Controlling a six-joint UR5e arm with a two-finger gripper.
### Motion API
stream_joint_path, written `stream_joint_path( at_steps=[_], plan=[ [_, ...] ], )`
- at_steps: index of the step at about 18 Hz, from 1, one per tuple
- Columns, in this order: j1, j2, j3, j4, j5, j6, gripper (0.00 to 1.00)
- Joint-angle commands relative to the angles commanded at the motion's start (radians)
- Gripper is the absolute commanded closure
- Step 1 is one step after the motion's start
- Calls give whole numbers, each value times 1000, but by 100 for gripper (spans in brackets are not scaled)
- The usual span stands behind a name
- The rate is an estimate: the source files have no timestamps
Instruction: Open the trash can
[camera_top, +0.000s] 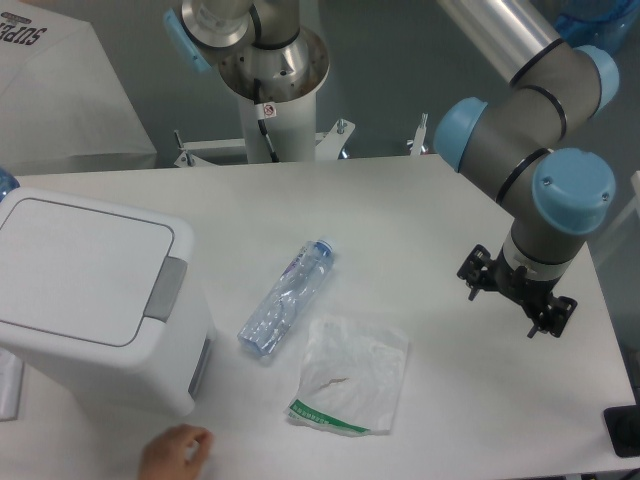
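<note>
Trash can: sits at the left edge of the desk, lid flat and shut.
Button: grey, on the trash can's right rim, facing the bottle.
Hand: well to the right of the trash can, above the desk, fingers apart, holding nothing.
Approach: cross over the bottle and plastic bag, then press straight down on the button.
Caution: a person's fingers lie just below the trash can.

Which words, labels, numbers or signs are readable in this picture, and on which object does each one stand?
"SUPE", cut off by the picture's edge: dark letters on the white box at top left.
Small red-and-white round sticker on the robot's base column: too small to read.
Green strip along the plastic bag: print too blurred to read.
Label on the crushed water bottle: not readable.
The trash can: no text visible.
</note>
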Motion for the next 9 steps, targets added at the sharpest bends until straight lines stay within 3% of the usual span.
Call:
stream_joint_path(
  at_steps=[9],
  plan=[
    [-11,18,-21,-2,-47,0,0]
  ],
)
